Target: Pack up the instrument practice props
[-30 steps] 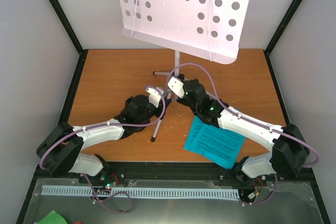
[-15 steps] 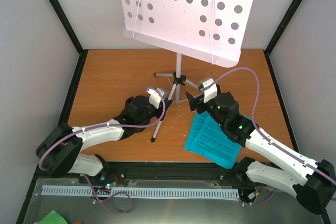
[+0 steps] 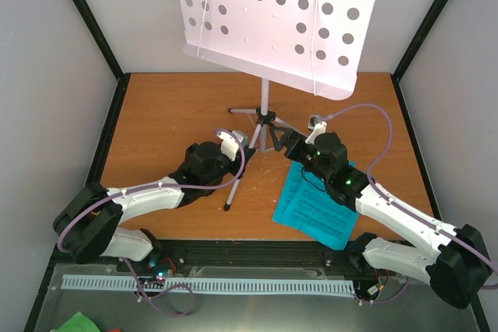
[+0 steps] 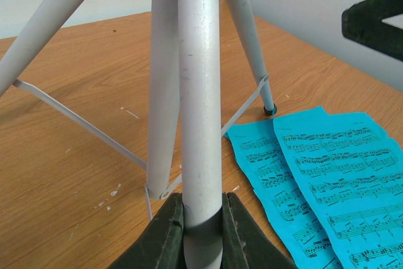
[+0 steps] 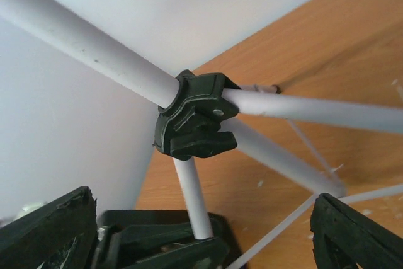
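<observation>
The grey music stand has its perforated tray (image 3: pixel 280 13) high at the back and its black tripod hub (image 3: pixel 266 118) above the wooden table (image 3: pixel 156 114). My left gripper (image 3: pixel 243 153) is shut on the near tripod leg (image 4: pixel 200 92), which runs up between its fingers (image 4: pixel 169 234). My right gripper (image 3: pixel 288 141) stands open just right of the hub (image 5: pixel 195 118), with nothing between its jaws. Two cyan sheet-music pages (image 3: pixel 315 207) lie flat on the table under the right arm; they also show in the left wrist view (image 4: pixel 321 168).
Grey walls and black corner posts (image 3: pixel 101 29) close in the table on three sides. A grey slotted cable duct (image 3: pixel 202 285) runs along the near edge. Something green (image 3: pixel 78 323) lies at the bottom left. Thin brace strips (image 4: pixel 75 121) link the tripod legs.
My right gripper has opened and drawn back slightly to the right. The tray has shifted slightly right. The left gripper has kept its hold.
</observation>
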You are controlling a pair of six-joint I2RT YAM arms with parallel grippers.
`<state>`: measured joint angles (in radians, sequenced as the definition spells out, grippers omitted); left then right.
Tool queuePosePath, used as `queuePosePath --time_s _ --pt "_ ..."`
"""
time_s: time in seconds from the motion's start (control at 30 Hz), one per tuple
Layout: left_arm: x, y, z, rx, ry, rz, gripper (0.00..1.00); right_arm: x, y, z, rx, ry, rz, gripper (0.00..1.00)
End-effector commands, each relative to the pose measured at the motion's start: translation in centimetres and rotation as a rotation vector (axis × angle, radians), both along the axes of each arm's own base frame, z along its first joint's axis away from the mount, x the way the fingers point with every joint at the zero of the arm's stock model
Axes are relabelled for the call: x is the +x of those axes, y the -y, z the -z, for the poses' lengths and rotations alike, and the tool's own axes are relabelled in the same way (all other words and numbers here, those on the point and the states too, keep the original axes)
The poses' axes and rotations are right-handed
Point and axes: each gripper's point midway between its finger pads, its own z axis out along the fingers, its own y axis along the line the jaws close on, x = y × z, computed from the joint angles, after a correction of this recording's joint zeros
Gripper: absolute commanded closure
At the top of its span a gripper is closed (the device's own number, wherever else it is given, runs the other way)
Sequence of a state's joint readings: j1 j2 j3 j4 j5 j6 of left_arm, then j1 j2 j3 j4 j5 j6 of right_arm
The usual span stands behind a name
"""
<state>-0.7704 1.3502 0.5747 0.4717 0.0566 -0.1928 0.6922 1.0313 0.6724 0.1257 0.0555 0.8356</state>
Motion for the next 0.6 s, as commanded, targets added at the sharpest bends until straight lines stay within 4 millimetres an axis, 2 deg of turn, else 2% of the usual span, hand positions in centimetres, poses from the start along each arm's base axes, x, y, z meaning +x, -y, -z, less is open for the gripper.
queuePosePath --time_s 0.0,0.17,0.33,0.47,0.57 --pt "-1.5 0.7 -0.5 -0.002 0.022 0.078 0.97 0.1 -1.3 -1.3 0.285 -0.145 0.003 0.09" --pt "-1.6 0.6 -0.7 -0.004 0.025 0.076 0.97 1.3 -2.8 -1.4 0.248 -0.151 -0.024 0.10" --pt "-1.6 0.5 -0.9 -0.005 0.031 0.073 0.97 2.1 -3.4 -1.2 0.280 -0.150 -0.021 0.20" --pt "-1.7 0.4 -0.9 -0.003 0.033 0.074 0.97 2.7 -3.8 -1.7 0.314 -0.150 -0.019 0.24" --pt "-1.6 0.5 -1.0 -0.004 0.033 0.075 0.97 2.9 -4.0 -1.9 0.348 -0.151 -0.016 0.31"
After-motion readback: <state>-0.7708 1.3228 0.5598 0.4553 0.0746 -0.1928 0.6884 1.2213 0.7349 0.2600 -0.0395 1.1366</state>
